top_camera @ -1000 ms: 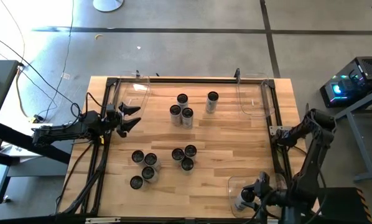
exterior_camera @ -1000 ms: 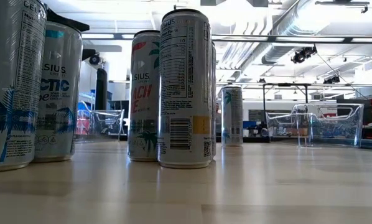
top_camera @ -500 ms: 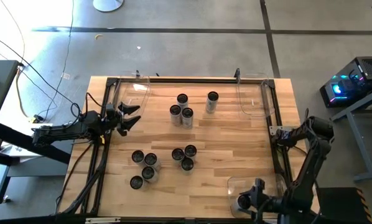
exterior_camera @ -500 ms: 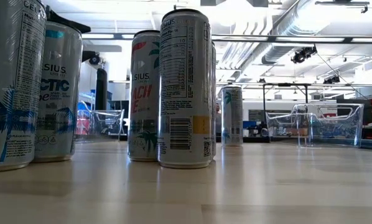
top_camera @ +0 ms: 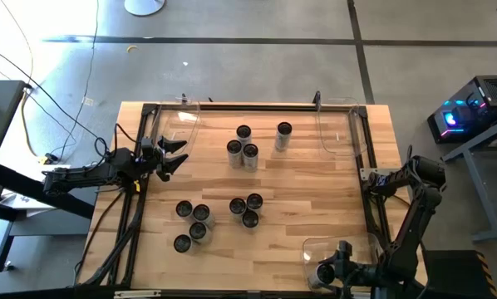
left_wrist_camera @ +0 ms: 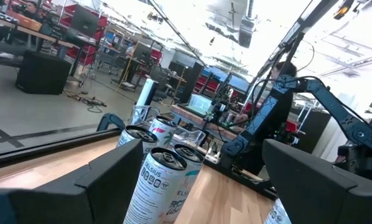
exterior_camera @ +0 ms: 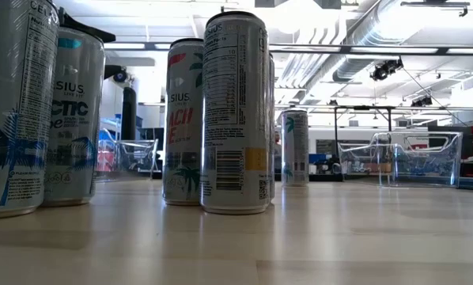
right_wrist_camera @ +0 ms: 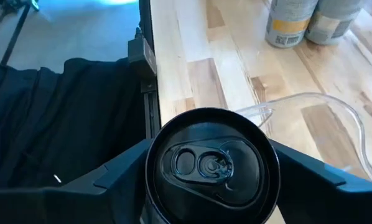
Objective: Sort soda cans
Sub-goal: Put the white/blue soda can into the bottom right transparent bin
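Slim silver-white soda cans with dark tops stand on the wooden table: three in a far group (top_camera: 243,150), one alone (top_camera: 283,133), three near the middle (top_camera: 247,209), and several at near left (top_camera: 192,223). In the low view they stand upright (exterior_camera: 235,111). My left gripper (top_camera: 180,155) is open at the table's left side, pointing at the far group (left_wrist_camera: 167,180). My right gripper (top_camera: 325,272) is at the near right corner, opening around one can (right_wrist_camera: 211,163) over a clear bin (top_camera: 348,247). My right gripper is letting go of the soda can just below its top rim (right_wrist_camera: 158,186), with one finger (right_wrist_camera: 114,174) on each side of it. The can is tilted between the fingers. The gripper hides the can's base, so I cannot tell whether it rests in the bin.
Clear plastic bins sit at the far left (top_camera: 180,116) and far right (top_camera: 338,124) corners, with a third at near right, its rim (right_wrist_camera: 310,99) under my right gripper. A black frame (top_camera: 257,105) borders the table. Bare wood lies between the can groups and on the right.
My right gripper has carried its can a little toward the table's near edge, over the near right bin. The left arm and the standing cans have kept still.
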Robot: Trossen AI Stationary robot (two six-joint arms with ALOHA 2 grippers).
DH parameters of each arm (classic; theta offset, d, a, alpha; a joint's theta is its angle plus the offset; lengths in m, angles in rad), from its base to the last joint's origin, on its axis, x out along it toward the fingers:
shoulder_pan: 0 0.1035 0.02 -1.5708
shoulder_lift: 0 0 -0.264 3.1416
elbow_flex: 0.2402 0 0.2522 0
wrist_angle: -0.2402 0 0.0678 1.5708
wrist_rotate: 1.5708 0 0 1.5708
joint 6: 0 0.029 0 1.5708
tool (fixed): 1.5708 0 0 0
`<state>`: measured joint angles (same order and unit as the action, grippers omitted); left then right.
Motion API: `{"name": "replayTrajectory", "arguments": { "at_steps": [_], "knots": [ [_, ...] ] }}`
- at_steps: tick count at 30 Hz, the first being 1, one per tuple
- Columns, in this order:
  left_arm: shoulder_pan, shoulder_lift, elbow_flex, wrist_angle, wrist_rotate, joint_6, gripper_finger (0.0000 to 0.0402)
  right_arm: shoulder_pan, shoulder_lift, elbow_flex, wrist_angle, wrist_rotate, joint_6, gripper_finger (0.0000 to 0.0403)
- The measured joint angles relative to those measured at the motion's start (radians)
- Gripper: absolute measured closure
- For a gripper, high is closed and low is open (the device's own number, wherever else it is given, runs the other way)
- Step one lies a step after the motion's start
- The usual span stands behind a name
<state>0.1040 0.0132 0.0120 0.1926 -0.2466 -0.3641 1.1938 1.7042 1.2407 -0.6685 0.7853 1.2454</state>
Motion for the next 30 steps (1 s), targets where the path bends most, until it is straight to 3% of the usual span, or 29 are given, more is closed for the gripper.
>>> {"name": "replayTrajectory", "arguments": {
  "at_steps": [30],
  "knots": [
    [0.000, 0.000, 0.000, -0.001, -0.035, 0.000, 0.0078, -0.016, -0.002, 0.000, 0.060, -0.010, 0.056, 0.0100]
  ]
}}
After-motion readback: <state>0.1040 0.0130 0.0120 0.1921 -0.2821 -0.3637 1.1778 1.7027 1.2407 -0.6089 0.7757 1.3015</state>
